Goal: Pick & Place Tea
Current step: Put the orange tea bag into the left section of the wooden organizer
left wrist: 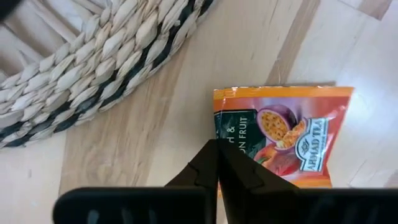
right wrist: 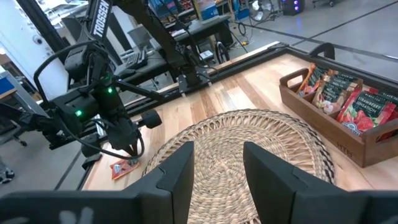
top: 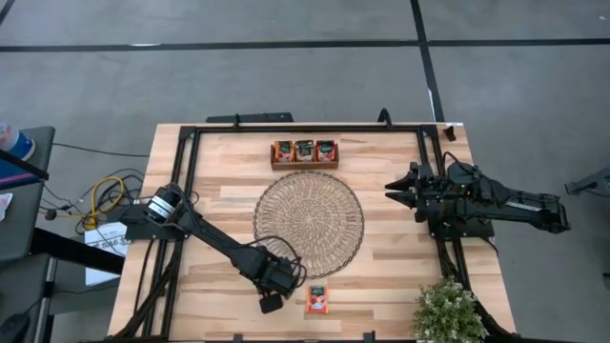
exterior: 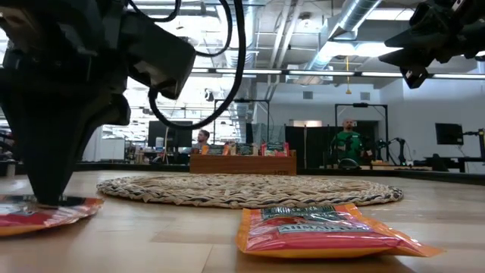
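the table (top: 381, 276) is wide, with the round mat (top: 308, 219) in the middle and the tray (top: 304, 166) at the far edge, already holding a row of sachets. the long carry across all that looks like the biggest hazard. a sachet that slips off along the way could land on the mat's rough weave, where it would be awkward to pinch again.

the right arm waits well off to the side, above the table's right edge. its right gripper (right wrist: 217, 155) is spread and holds nothing, so i'd expect no clash unless it swings in.

the left gripper (left wrist: 217, 146) is down at the near edge of the table, just off the mat's rim. its fingers are pressed together on the edge of the held sachet (left wrist: 286, 134), which lies flat on the wood. it looks like a thin pinch, only a sliver of the packet between the tips. that's the likeliest failure: the foil could slide out on the lift, or the packet could swing, twist and drop. it could also be that the tips have closed beside the edge and caught nothing, which i can't rule out from here.

a loose sachet (exterior: 318, 227) lies just beside it, apart from the gripper. a dragged packet or a low sweep could nudge it toward the table edge.
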Robot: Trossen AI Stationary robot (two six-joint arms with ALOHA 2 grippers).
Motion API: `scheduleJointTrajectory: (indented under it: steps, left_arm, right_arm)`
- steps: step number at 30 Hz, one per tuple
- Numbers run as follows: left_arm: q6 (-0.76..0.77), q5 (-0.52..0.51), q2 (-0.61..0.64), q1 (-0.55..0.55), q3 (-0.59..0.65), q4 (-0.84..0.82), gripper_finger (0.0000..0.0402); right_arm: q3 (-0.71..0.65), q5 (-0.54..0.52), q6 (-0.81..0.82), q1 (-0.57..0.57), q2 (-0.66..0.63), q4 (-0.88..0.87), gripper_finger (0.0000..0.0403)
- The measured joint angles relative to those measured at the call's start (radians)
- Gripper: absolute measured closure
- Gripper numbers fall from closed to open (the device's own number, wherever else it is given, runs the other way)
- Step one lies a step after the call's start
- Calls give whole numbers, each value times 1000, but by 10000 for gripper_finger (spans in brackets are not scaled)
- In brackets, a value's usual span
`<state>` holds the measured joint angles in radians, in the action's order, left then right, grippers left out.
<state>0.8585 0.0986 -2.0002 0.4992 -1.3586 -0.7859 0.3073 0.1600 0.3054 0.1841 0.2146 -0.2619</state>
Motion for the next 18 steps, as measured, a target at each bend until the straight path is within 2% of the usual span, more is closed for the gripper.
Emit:
scheduleJointTrajectory:
  steps: [18]
  left_arm:
    - [37,15,160,-9,-1,-73,401]
  right_arm:
    - [0,-2,-2,0,0,0,273]
